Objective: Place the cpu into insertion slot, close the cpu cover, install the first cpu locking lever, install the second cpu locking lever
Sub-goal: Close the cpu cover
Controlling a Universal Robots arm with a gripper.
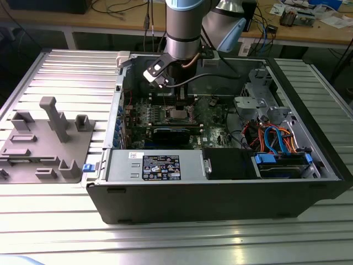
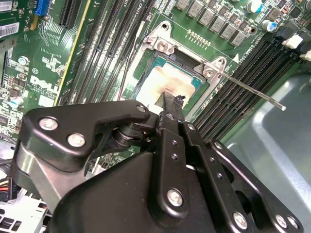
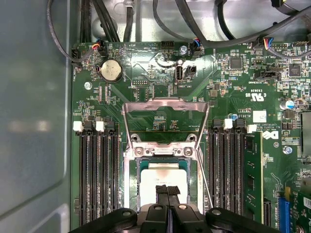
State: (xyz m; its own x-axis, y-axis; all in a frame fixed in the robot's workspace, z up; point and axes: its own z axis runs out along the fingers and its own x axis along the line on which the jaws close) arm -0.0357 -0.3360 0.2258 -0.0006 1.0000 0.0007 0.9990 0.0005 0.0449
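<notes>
The cpu lies flat in the insertion slot, its pale metal top facing up; it also shows in the second wrist view and the exterior view. The cpu cover stands swung open, tilted back from the socket on its hinge. A thin locking lever sticks out sideways from the socket corner, unlatched. My gripper is shut, fingers pressed together with nothing between them, its tip just over the near edge of the cpu.
Black memory slots flank the socket on both sides. Cables hang past the board's far edge, and the case wall is close by. A grey fixture tray sits outside the case, at the exterior view's left.
</notes>
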